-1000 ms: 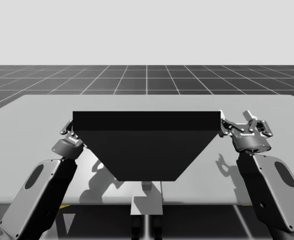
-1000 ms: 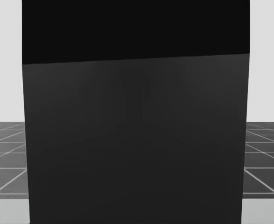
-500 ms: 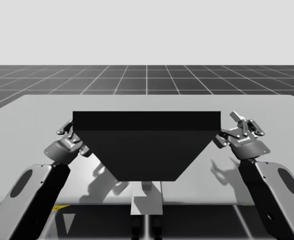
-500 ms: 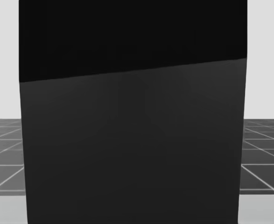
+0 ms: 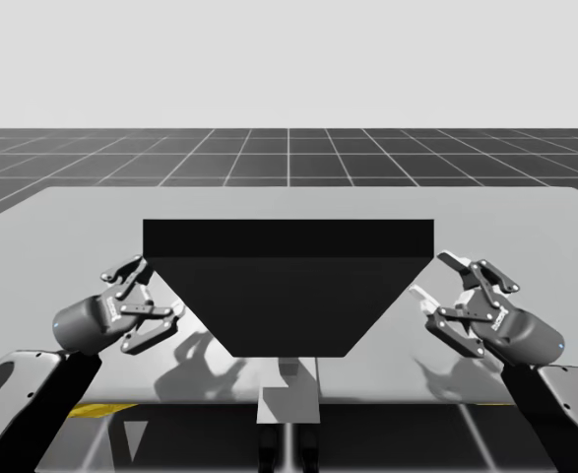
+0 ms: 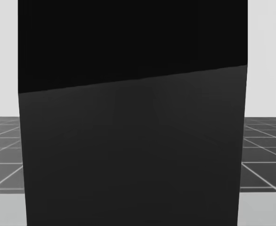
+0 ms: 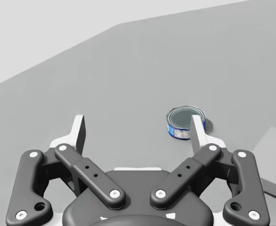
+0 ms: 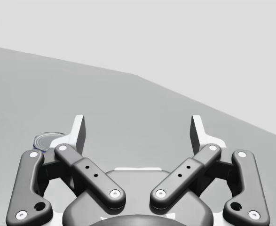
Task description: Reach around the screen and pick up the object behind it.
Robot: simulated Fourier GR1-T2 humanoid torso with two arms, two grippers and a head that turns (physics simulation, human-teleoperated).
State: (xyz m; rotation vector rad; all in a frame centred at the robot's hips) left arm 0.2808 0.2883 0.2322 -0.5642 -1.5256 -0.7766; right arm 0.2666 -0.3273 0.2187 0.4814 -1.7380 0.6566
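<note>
Both arms have dropped back over the last second. In the high view the left claw [image 5: 149,294] has slid from beside the upper left corner of the screen [image 5: 289,296] down to the lower left of the frame. The right claw [image 5: 442,291] has slid the same way to the lower right. Each now hangs clear of the screen's slanting sides, above the table [image 5: 72,222]. My head has turned a little too, since the whole head view has shifted, with the screen across its middle. Each claw stands wide open and holds nothing. The thing to fetch is a small blue can [image 7: 186,123] with a grey lid, upright on the table. The left wrist view has it ahead of the open fingers, partly behind one fingertip. The right wrist view catches it ahead and just outside the fingers. I judge the left claw is the better aimed of the two, and the reach itself is not yet begun
</note>
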